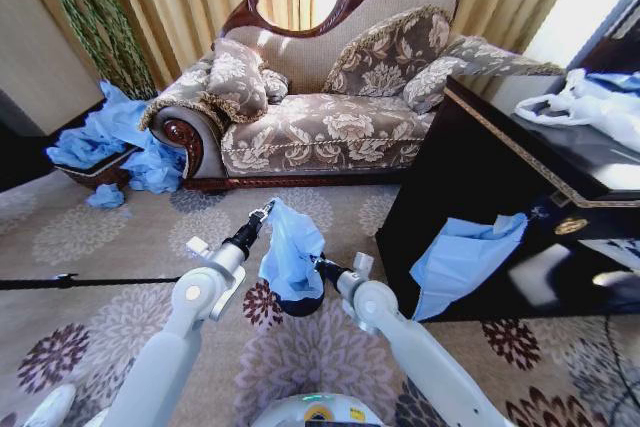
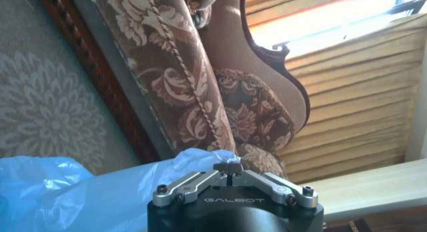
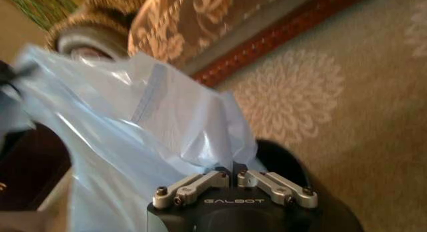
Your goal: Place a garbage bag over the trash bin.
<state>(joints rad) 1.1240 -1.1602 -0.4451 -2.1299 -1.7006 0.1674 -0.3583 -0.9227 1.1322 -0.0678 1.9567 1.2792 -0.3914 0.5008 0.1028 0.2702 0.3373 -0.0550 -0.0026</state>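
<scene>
The light-blue garbage bag [image 1: 290, 252] hangs stretched between my two grippers, over the carpet in front of the sofa. My left gripper [image 1: 263, 214] is shut on the bag's upper corner, seen up close in the left wrist view as the left gripper [image 2: 230, 168] pinching the bag [image 2: 87, 197]. My right gripper [image 1: 322, 265] is shut on the bag's lower right edge; the right wrist view shows it [image 3: 232, 173] clamping the plastic [image 3: 133, 142]. The small black trash bin [image 1: 301, 306] stands under the bag, mostly covered, with its rim [image 3: 287, 159] beside the right fingers.
A floral sofa [image 1: 320, 117] stands behind. To the right is a dark cabinet [image 1: 480, 177] with a flat blue sheet [image 1: 462, 257] hanging off it and white bags [image 1: 590, 102] on top. A wicker basket [image 1: 95, 172] with blue bags sits far left. A black cable [image 1: 70, 282] crosses the carpet.
</scene>
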